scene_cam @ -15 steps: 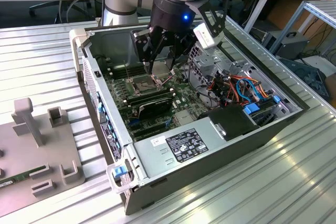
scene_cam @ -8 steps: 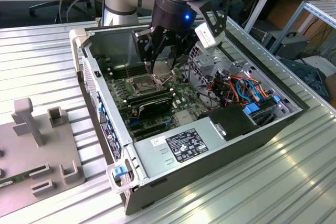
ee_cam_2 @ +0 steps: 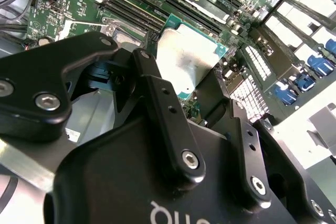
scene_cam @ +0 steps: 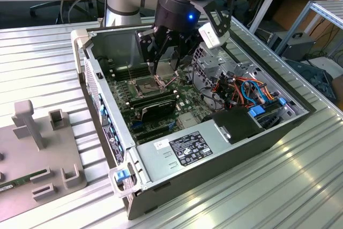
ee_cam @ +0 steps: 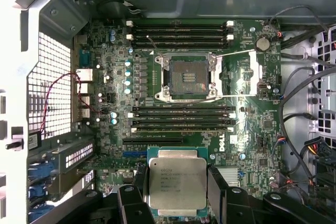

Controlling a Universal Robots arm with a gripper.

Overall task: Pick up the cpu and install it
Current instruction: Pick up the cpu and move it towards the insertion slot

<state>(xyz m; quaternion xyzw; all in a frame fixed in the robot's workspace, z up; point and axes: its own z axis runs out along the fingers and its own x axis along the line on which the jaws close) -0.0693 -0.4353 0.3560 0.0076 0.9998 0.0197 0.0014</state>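
Hanging wrist-down over mobo (ee_cam: 252,153), jaws clamped on cpu (ee_cam: 176,183).

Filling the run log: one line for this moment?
gripper: jaws shut on cpu | cpu: above motherboard, inside open case | socket: empty, cpu not seated

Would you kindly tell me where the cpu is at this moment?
In the first wrist view the cpu is clamped in the gripper, held over the motherboard and not yet in the empty socket.
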